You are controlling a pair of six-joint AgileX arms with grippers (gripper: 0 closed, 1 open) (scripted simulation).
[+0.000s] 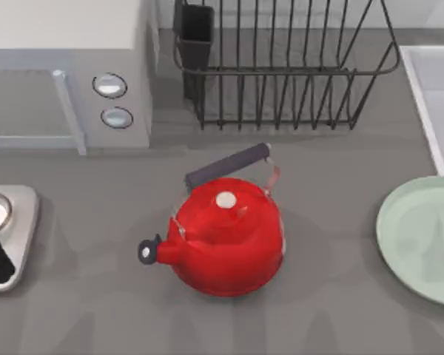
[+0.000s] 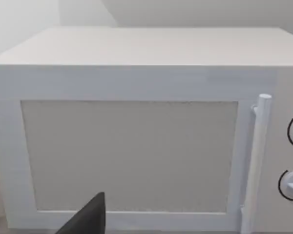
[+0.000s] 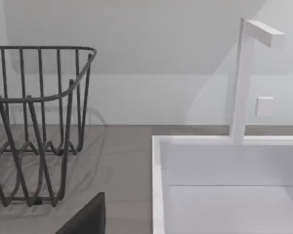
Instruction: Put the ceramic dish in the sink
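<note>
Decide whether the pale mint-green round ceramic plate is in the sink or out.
Out. The pale mint-green round ceramic plate lies flat on the grey countertop, in front of the white rectangular sink.

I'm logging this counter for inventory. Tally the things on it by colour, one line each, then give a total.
Red: 1, the round red kettle
Pale mint-green: 1, the flat round ceramic dish
Black: 1, the wire dish rack
White or light grey: 3, the boxy microwave, the rectangular sink and the flat unit at the left edge
Total: at least 6
</note>
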